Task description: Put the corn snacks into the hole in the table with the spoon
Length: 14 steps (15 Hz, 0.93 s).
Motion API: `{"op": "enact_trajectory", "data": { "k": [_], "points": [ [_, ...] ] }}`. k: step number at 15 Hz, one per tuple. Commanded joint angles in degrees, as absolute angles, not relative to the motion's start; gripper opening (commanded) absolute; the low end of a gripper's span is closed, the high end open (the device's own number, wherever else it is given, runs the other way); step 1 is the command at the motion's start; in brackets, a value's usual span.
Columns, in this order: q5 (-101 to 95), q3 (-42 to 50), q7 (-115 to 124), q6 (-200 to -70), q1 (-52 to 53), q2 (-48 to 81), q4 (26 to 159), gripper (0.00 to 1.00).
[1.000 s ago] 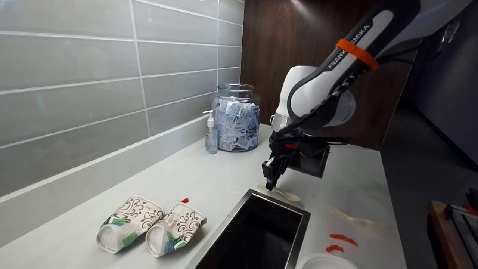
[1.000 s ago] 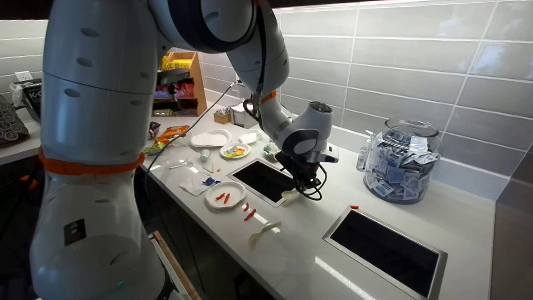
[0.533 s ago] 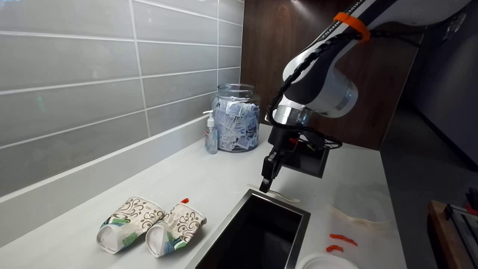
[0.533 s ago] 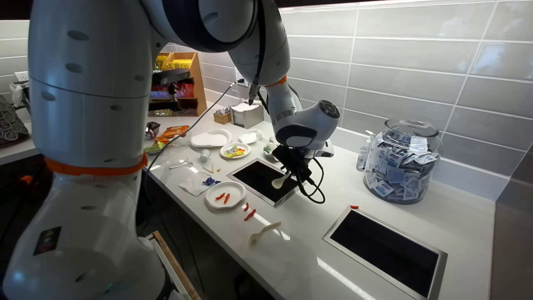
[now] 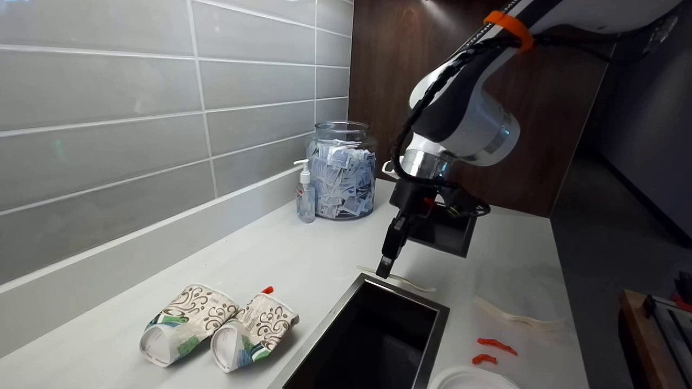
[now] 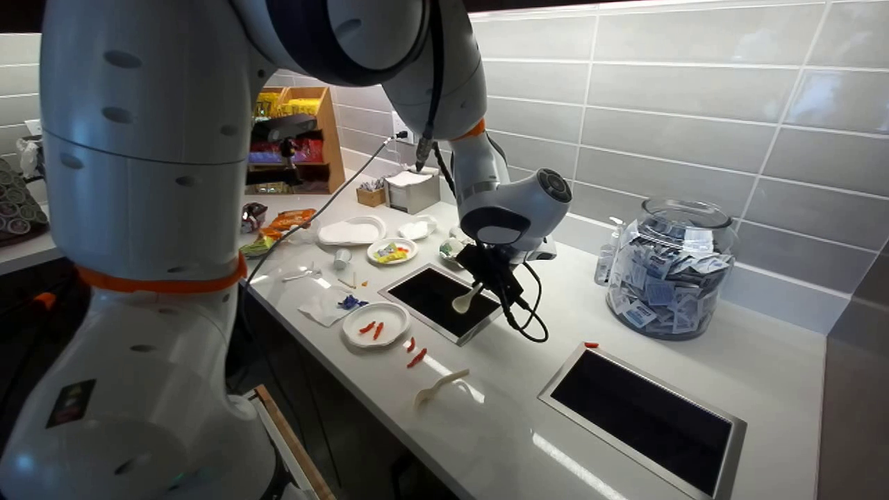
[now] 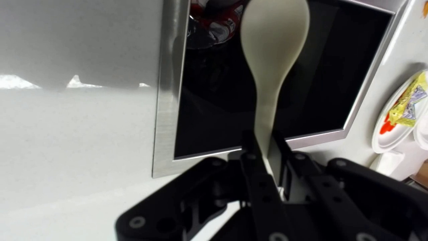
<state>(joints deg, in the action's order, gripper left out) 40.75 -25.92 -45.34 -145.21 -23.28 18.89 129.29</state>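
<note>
- Wrist view, left: bare off-white countertop (image 7: 83,134), then the steel-framed cut-out (image 7: 169,100), dark inside, red packaging (image 7: 222,25) visible in it.
- Wrist view, middle: spoon (image 7: 274,36) in front of that cut-out. Gripper (image 7: 265,144) is clamped on its handle, bowl pointing away from the fingers.
- Wrist view, right: small plate (image 7: 388,140) with a yellow wrapper (image 7: 406,107).
- In an exterior view, from the left: two corn snacks (image 6: 378,330) on a white plate (image 6: 394,319), two more (image 6: 417,357) loose on the countertop near it.
- Next: second spoon (image 6: 437,385), lying on the countertop.
- Then the held spoon, bowl showing against the same dark cut-out. Can't tell its height from where I stand.
- Then one corn snack (image 6: 591,344) at a frame corner of the second cut-out (image 6: 728,458); pump bottle (image 6: 605,260) just beside the glass jar (image 6: 670,278) of sachets.
- In an exterior view, far left: two patterned paper containers (image 5: 194,310) on their sides. Another corn snack (image 5: 267,290) just beside one; can't tell if touching.
</note>
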Motion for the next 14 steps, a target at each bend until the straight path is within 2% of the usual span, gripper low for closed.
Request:
{"op": "enact_trajectory", "data": {
  "k": [1, 4, 5, 7, 8, 14],
  "points": [
    [44.0, -20.5, -51.5, -142.6, -16.9, 17.5, 129.6, 0.03],
    [50.3, -20.5, -64.3, -139.1, -15.5, 15.1, 132.0, 0.03],
    [51.4, -24.9, -67.8, -138.5, -19.6, 14.1, 133.6, 0.03],
    [54.7, -26.0, -75.5, -135.4, -20.4, 10.9, 136.3, 0.03],
    [57.1, -20.0, -80.0, -132.1, -14.7, 8.6, 137.4, 0.03],
    [52.7, -9.9, -92.1, -122.3, -7.1, 2.0, 144.6, 0.03]
  ]
}}
